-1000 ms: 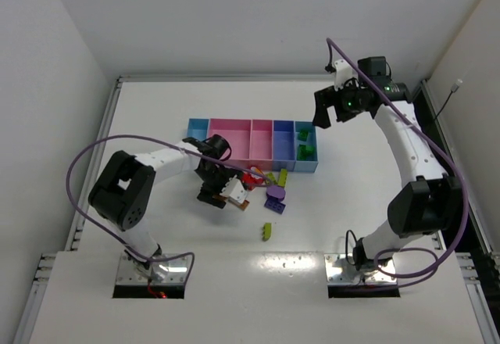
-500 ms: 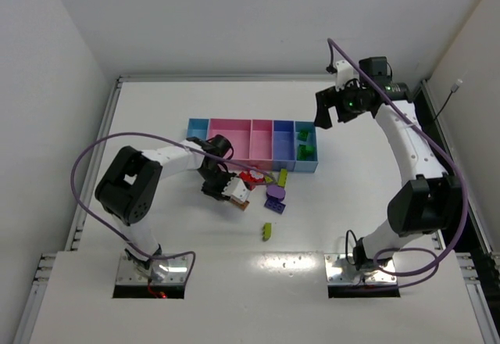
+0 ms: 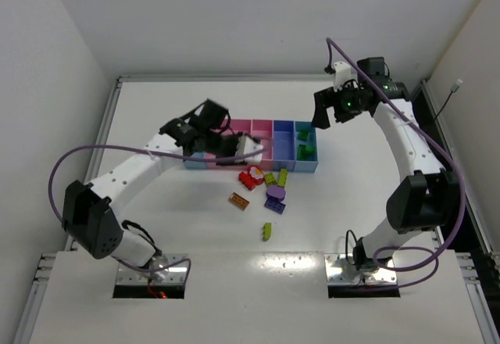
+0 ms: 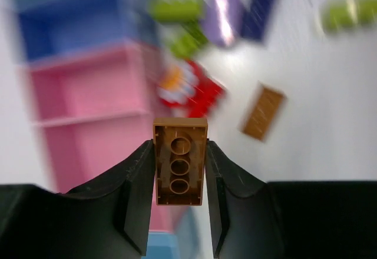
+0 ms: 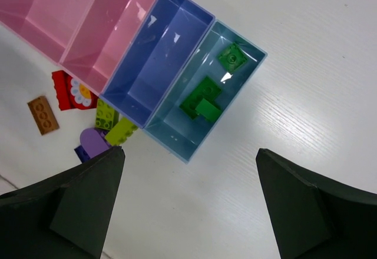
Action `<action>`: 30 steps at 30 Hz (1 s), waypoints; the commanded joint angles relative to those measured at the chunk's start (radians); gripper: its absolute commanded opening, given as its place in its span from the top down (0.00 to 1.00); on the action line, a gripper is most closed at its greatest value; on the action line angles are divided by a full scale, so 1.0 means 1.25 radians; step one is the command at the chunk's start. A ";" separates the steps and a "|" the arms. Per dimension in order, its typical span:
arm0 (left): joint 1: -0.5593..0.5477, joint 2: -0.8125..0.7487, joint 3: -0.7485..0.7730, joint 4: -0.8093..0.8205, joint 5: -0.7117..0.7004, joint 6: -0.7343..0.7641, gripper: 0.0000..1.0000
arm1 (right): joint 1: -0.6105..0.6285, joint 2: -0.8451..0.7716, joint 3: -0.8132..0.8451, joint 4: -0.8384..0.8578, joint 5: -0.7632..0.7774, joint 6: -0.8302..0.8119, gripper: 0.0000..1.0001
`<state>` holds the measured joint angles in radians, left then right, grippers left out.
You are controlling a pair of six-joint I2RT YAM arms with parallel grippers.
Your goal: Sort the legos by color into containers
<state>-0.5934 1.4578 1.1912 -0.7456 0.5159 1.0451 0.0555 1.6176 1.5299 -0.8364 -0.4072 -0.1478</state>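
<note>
The bench [image 5: 306, 123] is white, with a fine wood-grain texture and a soft sheen. The containers [image 5: 165, 59] are thin, smooth, glossy plastic, slightly translucent, with bright glints on their floors. The orange brick [image 4: 180, 170] is hard moulded plastic, smooth with a dull shine, and the green bricks [image 5: 200, 100] look the same. The fingers [image 4: 138, 182] of the left pincer [image 4: 180, 147] are matt black plastic. The cable [image 3: 86, 156] has a smooth purple sheath.

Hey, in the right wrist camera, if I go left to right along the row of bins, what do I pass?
pink plastic compartment → second pink plastic compartment → blue-violet plastic compartment → light blue plastic end compartment, holding green Lego bricks
</note>
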 commanded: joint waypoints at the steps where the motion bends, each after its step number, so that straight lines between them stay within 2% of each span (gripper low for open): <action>1: -0.012 -0.009 0.167 0.089 0.095 -0.260 1.00 | -0.005 -0.001 0.027 0.053 -0.051 0.046 0.04; 4: -0.012 0.076 0.305 0.152 0.116 -0.499 1.00 | -0.005 0.007 0.019 0.079 -0.051 0.082 0.04; 5: -0.012 0.100 0.305 0.166 0.116 -0.500 1.00 | -0.005 0.007 0.019 0.086 -0.051 0.094 0.04; 8: 0.005 0.201 0.375 0.213 0.116 -0.689 1.00 | -0.022 0.007 0.019 0.095 -0.051 0.121 0.04; 12: 0.026 0.316 0.448 0.250 0.154 -0.836 1.00 | -0.031 0.014 0.034 0.087 -0.058 0.129 0.04; 16: 0.043 0.405 0.544 0.259 0.162 -0.934 1.00 | -0.048 0.014 0.034 0.079 -0.058 0.129 0.04; 19: 0.061 0.446 0.569 0.259 0.120 -0.968 1.00 | -0.055 0.007 0.025 0.079 -0.066 0.129 0.04; 26: 0.069 0.492 0.576 0.237 -0.009 -0.950 1.00 | -0.070 0.007 0.018 0.071 -0.080 0.122 0.04; 30: 0.069 0.506 0.576 0.222 -0.031 -0.928 0.93 | -0.070 0.015 0.025 0.064 -0.088 0.115 0.04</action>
<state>-0.5087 2.0651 1.8763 -0.4618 0.5217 -0.1146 -0.0261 1.6318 1.5307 -0.7650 -0.4805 -0.0002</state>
